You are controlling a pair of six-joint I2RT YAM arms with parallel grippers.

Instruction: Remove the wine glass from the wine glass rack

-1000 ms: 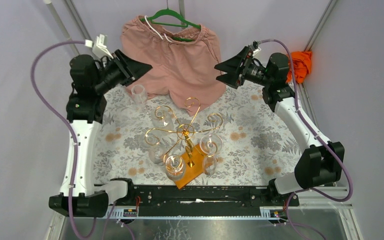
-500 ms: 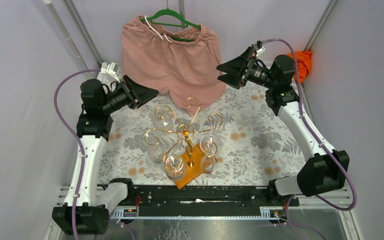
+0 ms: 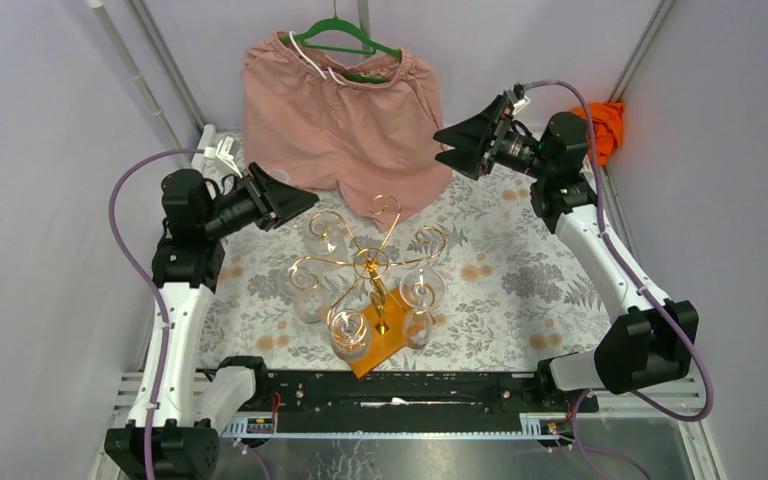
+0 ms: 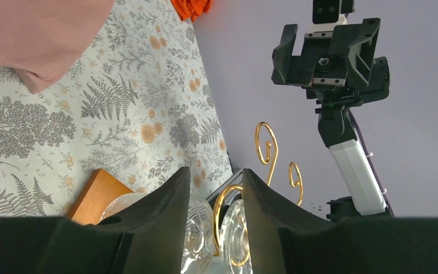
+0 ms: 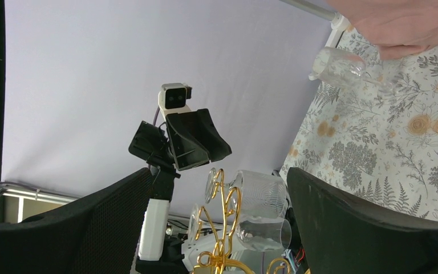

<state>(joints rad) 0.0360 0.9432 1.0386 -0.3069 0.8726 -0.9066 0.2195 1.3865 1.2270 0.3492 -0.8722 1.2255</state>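
The wine glass rack (image 3: 371, 264), gold scroll arms on an orange-brown wooden base (image 3: 385, 343), stands mid-table with several clear wine glasses hanging upside down. My left gripper (image 3: 305, 200) is open just left of the back-left hanging glass (image 3: 325, 233). In the left wrist view, a gold scroll (image 4: 228, 220) and a glass foot (image 4: 240, 231) show in the narrow gap of the left gripper (image 4: 215, 177), untouched. My right gripper (image 3: 441, 143) is wide open and empty, high at the back right. In its wrist view the right gripper (image 5: 219, 177) frames two hanging glasses (image 5: 260, 195).
Pink shorts (image 3: 345, 110) hang on a green hanger (image 3: 345, 38) at the back. One clear glass (image 5: 347, 68) rests on the floral cloth (image 3: 520, 270) near the shorts, hidden in the top view. An orange cloth (image 3: 602, 128) sits at the back right.
My left arm has swung down and forward from the back left towards the rack, now covering the loose glass. The right gripper rose slightly, then stayed still.
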